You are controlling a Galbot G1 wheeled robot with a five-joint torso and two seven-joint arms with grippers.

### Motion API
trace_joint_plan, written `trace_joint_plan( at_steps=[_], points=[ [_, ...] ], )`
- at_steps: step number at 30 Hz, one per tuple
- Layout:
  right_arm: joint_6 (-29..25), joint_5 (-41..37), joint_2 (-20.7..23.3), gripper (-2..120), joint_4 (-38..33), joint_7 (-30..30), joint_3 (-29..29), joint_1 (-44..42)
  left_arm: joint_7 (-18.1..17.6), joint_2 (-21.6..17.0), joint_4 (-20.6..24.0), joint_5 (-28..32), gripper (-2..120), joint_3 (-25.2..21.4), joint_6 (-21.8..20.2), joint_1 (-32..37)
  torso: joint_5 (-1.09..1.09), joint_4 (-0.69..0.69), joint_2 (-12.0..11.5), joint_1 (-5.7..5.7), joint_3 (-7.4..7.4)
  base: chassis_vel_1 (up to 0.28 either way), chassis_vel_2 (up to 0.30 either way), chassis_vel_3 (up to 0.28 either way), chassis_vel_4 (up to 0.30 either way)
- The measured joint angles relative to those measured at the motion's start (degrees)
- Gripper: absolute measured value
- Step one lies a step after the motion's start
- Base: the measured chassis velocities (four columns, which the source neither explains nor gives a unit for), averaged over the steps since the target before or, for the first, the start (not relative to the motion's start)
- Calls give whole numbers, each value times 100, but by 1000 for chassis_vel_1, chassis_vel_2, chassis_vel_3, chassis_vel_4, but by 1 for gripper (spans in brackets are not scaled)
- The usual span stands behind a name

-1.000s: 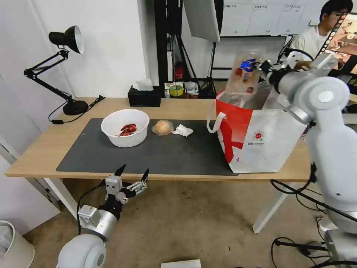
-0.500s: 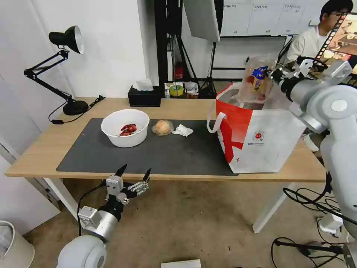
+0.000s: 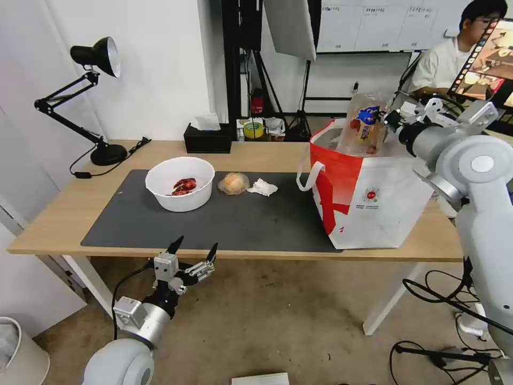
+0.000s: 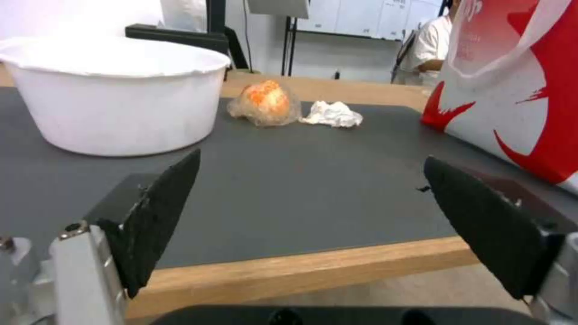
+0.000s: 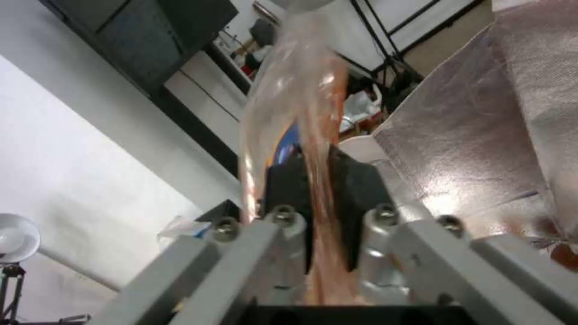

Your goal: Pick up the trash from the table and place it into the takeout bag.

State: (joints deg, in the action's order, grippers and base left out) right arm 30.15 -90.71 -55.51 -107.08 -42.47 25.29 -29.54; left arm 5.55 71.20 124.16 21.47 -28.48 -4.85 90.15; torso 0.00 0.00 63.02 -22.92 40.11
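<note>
I have the right gripper (image 3: 389,118) opening on the edge of the clear plastic tray (image 3: 363,124), which stands on end with its lower part already dipping into the open mouth of the takeout bag (image 3: 374,198). In the right wrist view the black pads (image 5: 355,180) are parting around the thin plastic with the silver foil lining (image 5: 469,135) just beside them.

To do this well, I judge I should keep the tray upright and centred over the opening, clear of the red near wall, as I let go, so the scraps do not spill onto the table (image 3: 64,214).

Against the earlier frames, the tray sits lower: a second ago it hung above the rim, half a second ago it hovered further right.

My left gripper (image 3: 193,250) hangs parked at the front table edge, fingers spread wide and holding nothing, as before. The white bowl (image 3: 180,183), wrapped lump (image 3: 233,183) and crumpled tissue (image 3: 262,187) lie unmoved on the grey mat (image 3: 240,224).
</note>
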Motion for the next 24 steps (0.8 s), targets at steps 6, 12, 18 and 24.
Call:
trace_joint_plan(
  at_steps=[6,12,18,24],
  points=[
    [31,-30,6,38,-28,-57,10,-6,-2,-5,-12,-10,100,20,-9,-12,0,0,0,0,0,0,0,0,0],
    [112,-35,15,57,-50,-53,9,-8,-5,-19,-18,-11,100,15,-13,-22,0,0,0,0,0,0,0,0,0],
    [161,-29,74,84,-285,-19,-278,-65,-8,-36,-4,-12,100,-31,-14,-34,0,0,0,0,0,0,0,0,0],
    [161,18,70,98,-511,194,-583,-54,-23,-41,16,-21,100,-86,-17,-6,0,0,0,0,0,0,0,0,0]
  ],
)
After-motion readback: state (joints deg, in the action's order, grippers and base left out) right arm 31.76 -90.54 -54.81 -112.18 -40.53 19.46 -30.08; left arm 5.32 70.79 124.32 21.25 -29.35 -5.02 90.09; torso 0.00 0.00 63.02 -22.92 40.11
